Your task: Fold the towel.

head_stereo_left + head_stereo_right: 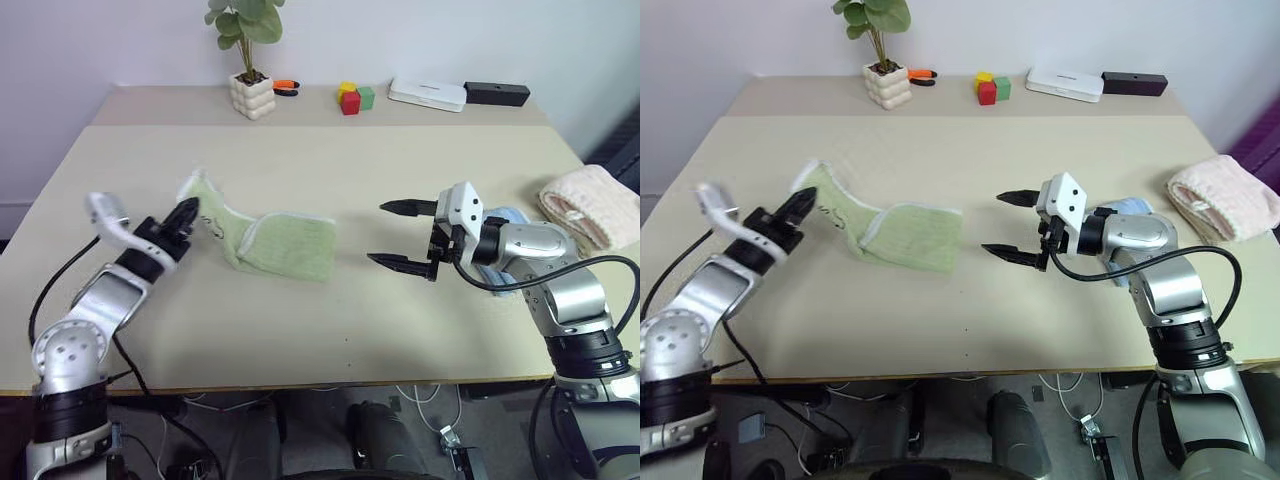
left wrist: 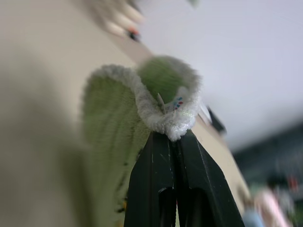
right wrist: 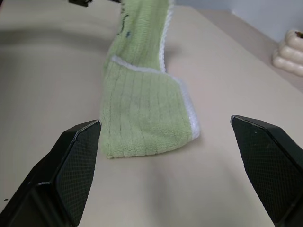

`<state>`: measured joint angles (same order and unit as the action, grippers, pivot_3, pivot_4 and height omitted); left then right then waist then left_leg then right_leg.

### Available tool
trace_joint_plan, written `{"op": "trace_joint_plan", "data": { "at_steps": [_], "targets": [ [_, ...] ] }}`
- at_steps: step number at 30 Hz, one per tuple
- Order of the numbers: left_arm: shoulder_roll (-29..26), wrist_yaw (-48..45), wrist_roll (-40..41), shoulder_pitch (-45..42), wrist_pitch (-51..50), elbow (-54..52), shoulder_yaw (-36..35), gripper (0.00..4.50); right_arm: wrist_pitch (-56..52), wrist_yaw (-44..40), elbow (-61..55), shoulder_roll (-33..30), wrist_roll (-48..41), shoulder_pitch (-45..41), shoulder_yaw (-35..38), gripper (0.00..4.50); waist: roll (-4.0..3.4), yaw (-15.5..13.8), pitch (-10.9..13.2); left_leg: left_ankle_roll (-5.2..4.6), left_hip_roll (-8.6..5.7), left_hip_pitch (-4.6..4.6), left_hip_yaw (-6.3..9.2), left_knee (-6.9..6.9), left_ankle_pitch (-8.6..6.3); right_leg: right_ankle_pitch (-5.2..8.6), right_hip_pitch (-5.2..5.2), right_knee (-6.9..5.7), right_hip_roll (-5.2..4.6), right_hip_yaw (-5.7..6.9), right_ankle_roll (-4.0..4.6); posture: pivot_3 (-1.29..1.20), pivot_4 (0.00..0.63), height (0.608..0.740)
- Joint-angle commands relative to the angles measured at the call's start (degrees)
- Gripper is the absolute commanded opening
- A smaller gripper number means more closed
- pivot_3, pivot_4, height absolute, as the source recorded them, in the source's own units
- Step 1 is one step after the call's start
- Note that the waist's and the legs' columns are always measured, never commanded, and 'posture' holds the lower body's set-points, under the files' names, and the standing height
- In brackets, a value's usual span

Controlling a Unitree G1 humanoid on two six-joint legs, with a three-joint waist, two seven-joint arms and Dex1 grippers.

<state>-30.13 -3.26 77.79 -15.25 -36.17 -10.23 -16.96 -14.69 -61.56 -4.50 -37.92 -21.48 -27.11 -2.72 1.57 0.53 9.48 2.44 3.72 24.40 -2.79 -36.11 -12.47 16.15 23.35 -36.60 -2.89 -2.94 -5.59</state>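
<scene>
The light green towel (image 1: 280, 247) with white edging lies partly folded on the table, its left end lifted off the surface. My left gripper (image 1: 186, 215) is shut on that raised left corner of the towel (image 2: 165, 101), which bunches above the black fingertips (image 2: 163, 156). A small dark mark on the towel (image 3: 127, 21) shows near the lifted part. My right gripper (image 1: 400, 235) hovers open to the right of the towel, apart from it, its two fingers (image 3: 71, 165) spread wide with nothing between them.
A pink-cream folded towel (image 1: 592, 205) lies at the table's right edge, a light blue cloth (image 1: 508, 218) behind my right forearm. Along the back stand a potted plant (image 1: 250, 60), coloured blocks (image 1: 354, 97), a white device (image 1: 428, 94) and a black box (image 1: 497, 94).
</scene>
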Motion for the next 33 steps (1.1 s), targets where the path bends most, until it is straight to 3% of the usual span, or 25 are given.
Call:
{"op": "trace_joint_plan", "data": {
  "at_steps": [1, 7, 12, 18, 25, 28, 33],
  "targets": [
    [0.1, -8.7, -9.0, -5.5, -0.2, -0.3, 6.8, 0.03, 0.8, 0.4, -0.4, 0.5, 0.2, -1.0, 0.6, 4.5, 0.0, 0.1, 0.0, 0.0, -0.01, 0.01, 0.0, 0.0, 0.0, -0.01, -0.01, 0.03, 0.01, 0.0, -0.01, 0.0, 0.15, 0.74],
    [2.7, -22.8, -21.8, -12.4, -0.6, 3.6, 19.1, 0.03, 1.6, 1.2, 0.3, 0.3, 1.4, -1.3, 1.2, 4.5, -0.01, 0.2, 0.0, -0.01, 0.01, 0.03, 0.01, 0.07, 0.0, -0.05, 0.0, 0.12, 0.12, -0.01, -0.07, 0.0, 0.15, 0.74],
    [3.0, -31.5, -28.9, -12.7, -1.6, 3.9, 25.6, 0.03, 1.2, 1.9, -1.0, -0.9, 1.4, 0.3, 2.6, 4.5, -0.04, 0.2, 0.0, -0.02, 0.06, 0.03, 0.03, 0.1, 0.0, -0.07, 0.03, 0.12, 0.19, -0.03, -0.12, 0.0, 0.15, 0.74],
    [3.6, -38.9, -35.1, -12.9, -0.3, 6.4, 27.7, 0.03, 0.9, 3.2, -2.3, -1.8, 1.4, 2.0, 3.7, 4.5, -0.05, 0.1, 0.0, -0.02, 0.07, 0.04, 0.05, 0.07, 0.0, -0.06, 0.02, 0.12, 0.18, -0.03, -0.1, 0.0, 0.15, 0.74],
    [5.9, -40.1, -40.4, -13.6, -2.6, 10.8, 27.7, 0.03, 0.9, 4.1, -3.0, -1.7, 1.3, 2.3, 3.6, 4.5, -0.05, 0.1, 0.0, -0.04, 0.06, 0.06, 0.07, 0.06, -0.01, -0.07, 0.02, 0.12, 0.18, -0.02, -0.13, 0.0, 0.15, 0.74],
    [6.5, -41.5, -40.9, -13.0, -2.5, 10.2, 26.9, 0.9, 1.0, 4.4, -2.5, -1.7, 1.6, 1.5, 3.5, 4.5, -0.05, 0.1, 0.0, -0.04, 0.06, 0.06, 0.07, 0.05, -0.01, -0.1, 0.02, 0.11, 0.19, -0.02, -0.18, 0.0, 0.15, 0.74],
    [6.8, -44.5, -39.8, -12.4, -4.0, 7.9, 26.3, 3.51, 1.2, 4.6, -2.4, -1.1, 1.8, 0.9, 3.0, 4.5, -0.05, 0.1, 0.0, -0.04, 0.06, 0.06, 0.07, 0.04, -0.01, -0.11, 0.01, 0.11, 0.18, -0.02, -0.19, 0.0, 0.15, 0.74]
  ]
}}
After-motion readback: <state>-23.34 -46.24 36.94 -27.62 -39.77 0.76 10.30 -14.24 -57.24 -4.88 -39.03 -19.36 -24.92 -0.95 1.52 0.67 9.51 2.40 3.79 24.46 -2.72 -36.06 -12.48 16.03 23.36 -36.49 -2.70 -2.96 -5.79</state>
